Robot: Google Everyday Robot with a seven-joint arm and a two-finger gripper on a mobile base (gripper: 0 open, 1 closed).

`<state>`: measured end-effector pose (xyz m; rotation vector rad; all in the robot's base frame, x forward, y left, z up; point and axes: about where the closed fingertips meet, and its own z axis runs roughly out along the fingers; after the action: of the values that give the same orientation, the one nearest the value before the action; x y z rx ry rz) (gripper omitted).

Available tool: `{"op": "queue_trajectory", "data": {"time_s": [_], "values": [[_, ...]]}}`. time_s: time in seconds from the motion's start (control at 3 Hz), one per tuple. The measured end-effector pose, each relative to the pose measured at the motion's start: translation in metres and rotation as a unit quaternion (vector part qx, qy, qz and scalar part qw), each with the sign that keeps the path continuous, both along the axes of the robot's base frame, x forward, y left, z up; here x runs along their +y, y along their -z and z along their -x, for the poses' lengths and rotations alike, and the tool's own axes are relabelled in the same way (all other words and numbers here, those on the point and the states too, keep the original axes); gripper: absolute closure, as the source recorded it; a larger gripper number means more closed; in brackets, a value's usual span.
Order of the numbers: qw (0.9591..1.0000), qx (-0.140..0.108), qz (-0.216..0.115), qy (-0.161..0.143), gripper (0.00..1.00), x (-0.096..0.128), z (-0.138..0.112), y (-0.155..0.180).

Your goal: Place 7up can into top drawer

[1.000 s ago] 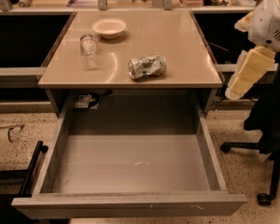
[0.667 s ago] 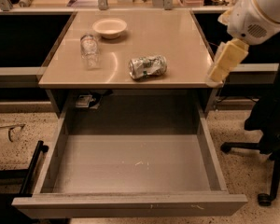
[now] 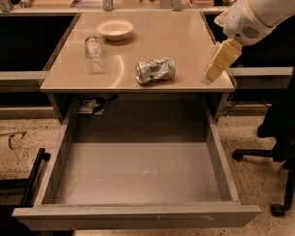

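The 7up can (image 3: 155, 70), silver with green and white markings and a dented body, lies on its side near the front edge of the beige tabletop (image 3: 152, 38). The top drawer (image 3: 137, 171) is pulled wide open below the table; its grey scuffed floor holds a small white and black item at the back left. My gripper (image 3: 212, 73), with cream-coloured fingers pointing down, hangs over the table's right front corner, to the right of the can and apart from it. It holds nothing.
A clear glass jar (image 3: 93, 54) stands at the table's left. A shallow white bowl (image 3: 115, 29) sits behind it. A black office chair (image 3: 285, 132) stands on the floor to the right of the drawer. Dark shelving flanks the table.
My arm has swung left, bringing the gripper from beside the table's right edge to over its right front corner, closer to the can. The can and drawer have not moved.
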<state>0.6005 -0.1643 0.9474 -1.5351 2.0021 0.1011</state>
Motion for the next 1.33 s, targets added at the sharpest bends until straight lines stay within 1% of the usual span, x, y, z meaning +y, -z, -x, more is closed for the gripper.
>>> {"op": "queue_trajectory", "data": {"time_s": [0.33, 0.67, 1.0, 1.33], "values": [[0.9998, -0.007, -0.012, -0.011, 0.00, 0.010, -0.013, 0.003], [0.9985, -0.008, -0.042, -0.033, 0.00, 0.032, -0.035, 0.019], [0.9959, 0.002, -0.067, -0.061, 0.00, 0.059, -0.055, 0.041], [0.9923, 0.014, -0.086, -0.088, 0.00, 0.086, -0.070, 0.066]]}}
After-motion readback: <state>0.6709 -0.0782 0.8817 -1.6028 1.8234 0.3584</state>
